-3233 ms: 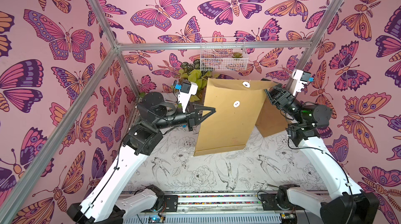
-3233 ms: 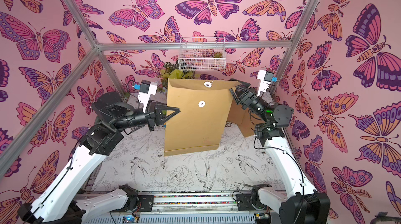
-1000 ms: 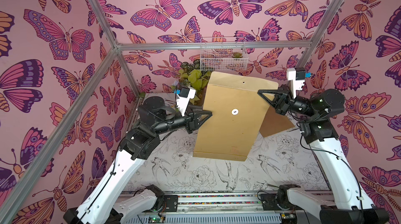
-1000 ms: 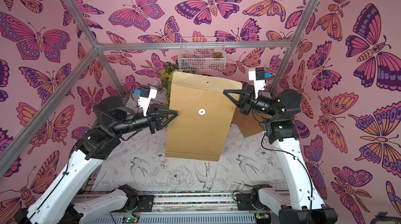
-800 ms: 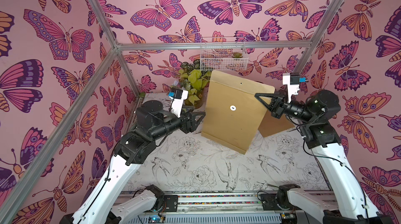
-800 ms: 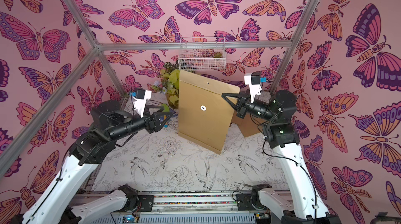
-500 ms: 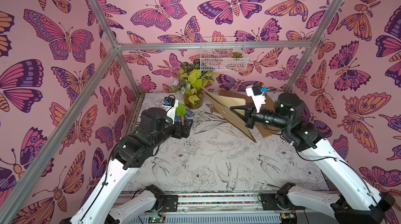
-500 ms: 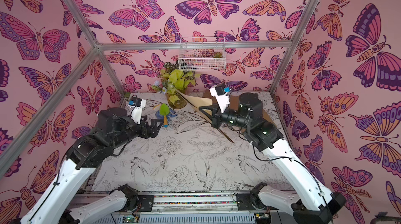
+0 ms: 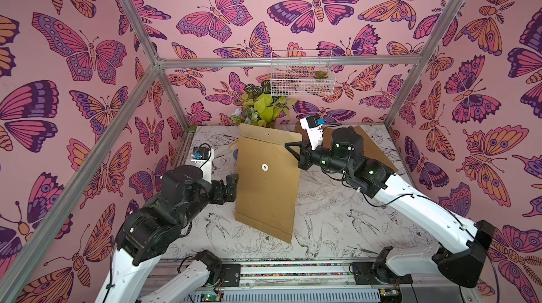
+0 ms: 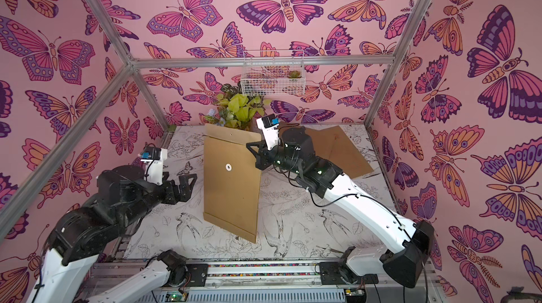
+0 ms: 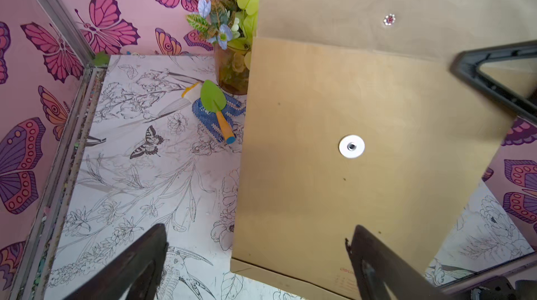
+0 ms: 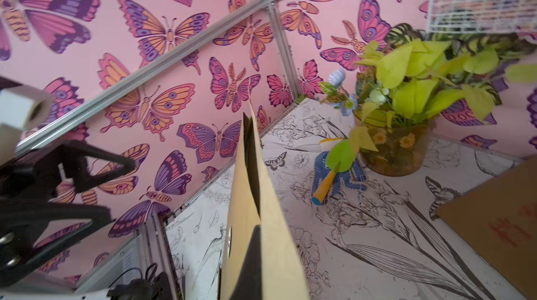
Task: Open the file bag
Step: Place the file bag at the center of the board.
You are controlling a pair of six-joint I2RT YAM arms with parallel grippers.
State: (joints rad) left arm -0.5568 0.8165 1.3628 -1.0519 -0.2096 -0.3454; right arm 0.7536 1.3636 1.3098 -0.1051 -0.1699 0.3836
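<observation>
The file bag (image 9: 268,187) (image 10: 231,187) is a brown paper envelope with a white button disc (image 11: 351,146). It stands upright over the table, left of its middle, and its top flap (image 11: 377,8) is lifted. My right gripper (image 9: 293,152) (image 10: 252,148) is shut on its upper right edge. In the right wrist view the bag (image 12: 247,197) appears edge-on, with a dark finger (image 12: 251,258) between its two layers. My left gripper (image 9: 231,187) (image 10: 187,184) (image 11: 258,243) is open beside the bag's left edge, apart from it.
A vase of green leaves (image 9: 264,108) stands at the back, under a white wire basket (image 9: 302,72) on the wall. A green trowel on a blue glove (image 11: 218,109) lies near the vase. A second brown sheet (image 9: 372,146) lies at the back right.
My left gripper has opened wide, let go of the bag's left edge and drawn back low to the left. The right arm has swung the bag down and to the left.
</observation>
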